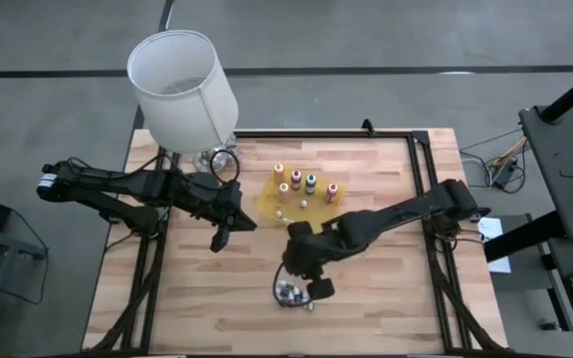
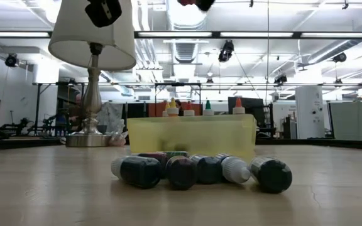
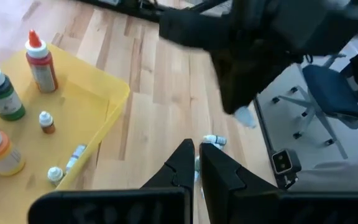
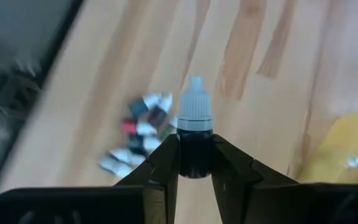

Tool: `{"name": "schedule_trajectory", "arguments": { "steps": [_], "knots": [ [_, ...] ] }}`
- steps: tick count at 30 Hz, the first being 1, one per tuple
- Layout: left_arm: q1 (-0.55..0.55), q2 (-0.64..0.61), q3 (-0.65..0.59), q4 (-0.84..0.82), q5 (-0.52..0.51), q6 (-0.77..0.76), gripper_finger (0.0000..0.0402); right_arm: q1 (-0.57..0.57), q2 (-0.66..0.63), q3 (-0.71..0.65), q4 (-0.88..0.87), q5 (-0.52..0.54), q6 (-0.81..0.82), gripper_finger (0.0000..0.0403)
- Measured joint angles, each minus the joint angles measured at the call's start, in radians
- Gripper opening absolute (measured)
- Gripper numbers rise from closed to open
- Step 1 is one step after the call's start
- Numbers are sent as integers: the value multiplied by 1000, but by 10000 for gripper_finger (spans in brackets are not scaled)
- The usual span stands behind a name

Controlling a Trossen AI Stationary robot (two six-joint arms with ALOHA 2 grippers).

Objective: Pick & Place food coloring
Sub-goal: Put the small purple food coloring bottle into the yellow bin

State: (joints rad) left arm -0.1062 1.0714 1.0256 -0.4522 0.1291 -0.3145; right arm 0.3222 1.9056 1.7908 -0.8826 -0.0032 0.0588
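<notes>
Gripping a small dark vial (image 4: 194, 134) with a pale cap, the right gripper (image 4: 194, 168) hangs above the worktop (image 1: 386, 288), over the loose vial cluster (image 1: 291, 294) at 6 o'clock of the yellow tray (image 1: 267, 199). Taller squeeze bottles (image 1: 296, 181) stand upright in that tray. Left gripper (image 3: 196, 163), fingers pressed together and empty, waits at the tray's 9 o'clock, beside the lamp (image 1: 182, 89).

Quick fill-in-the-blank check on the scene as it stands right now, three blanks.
1. The right gripper is shut on a small ____ with a pale cap.
2. The tall squeeze bottles stand in the ____ tray.
3. The pile of vials lies on the ____, outside the tray.

Missing words: vial; yellow; table
</notes>
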Motion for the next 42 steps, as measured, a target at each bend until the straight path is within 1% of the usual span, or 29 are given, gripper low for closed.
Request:
{"name": "schedule_trajectory", "arguments": {
  "steps": [4, 7, 13, 18, 23, 28, 32, 36, 42],
  "knots": [
    [0, 0, 3, 37, 2, 8, 2, -4, -17, 97, -46, -1, 141, 68],
    [0, 0, 19, 37, 4, 52, 11, -14, -14, 181, -113, -2, 222, 68],
    [0, 0, 64, 38, 4, 181, 58, -41, -10, 288, -185, -2, 338, 68],
    [0, 6, 100, 38, 4, 282, 103, -64, -9, 355, -211, -7, 392, 68],
    [-3, 52, 150, 38, 31, 350, 129, -93, -9, 404, -222, -71, 441, 68],
    [-10, 113, 212, 14, 45, 435, 133, -115, -9, 414, -223, -138, 474, 68],
    [-10, 145, 267, -21, 33, 484, 133, -121, -9, 414, -252, -161, 489, 68],
    [-20, 162, 309, -21, 34, 532, 133, -127, -9, 413, -267, -167, 518, 68],
    [-75, 191, 353, -19, 30, 652, 133, -133, -10, 413, -259, -197, 531, 68]
  ]
}}
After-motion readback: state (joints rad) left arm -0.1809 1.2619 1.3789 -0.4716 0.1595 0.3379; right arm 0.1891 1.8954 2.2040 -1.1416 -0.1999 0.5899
